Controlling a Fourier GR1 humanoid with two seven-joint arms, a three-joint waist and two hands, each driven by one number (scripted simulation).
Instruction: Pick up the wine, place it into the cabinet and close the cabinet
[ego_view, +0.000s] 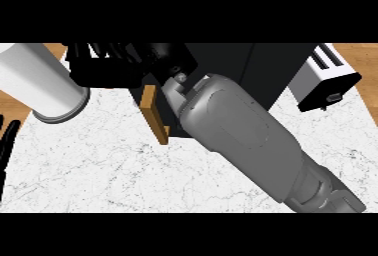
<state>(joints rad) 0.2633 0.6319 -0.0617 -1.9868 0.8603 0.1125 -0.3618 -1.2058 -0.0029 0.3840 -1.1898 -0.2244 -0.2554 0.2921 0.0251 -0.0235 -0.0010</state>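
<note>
Right hand (118, 62) sits deep at the dark cabinet (236, 65) mouth (grip unreadable, wine unseen), wooden door (156, 115) edge-on beside the forearm, white canister (40, 82) left, toaster (328, 75) right.

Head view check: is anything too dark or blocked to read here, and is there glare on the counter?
Head view: the cabinet interior is near black, so the right robot hand, also black, merges into it and its fingers cannot be read. The grey forearm blocks the middle. The marble counter is evenly lit, no glare. The left robot hand barely shows at the left edge.
</note>
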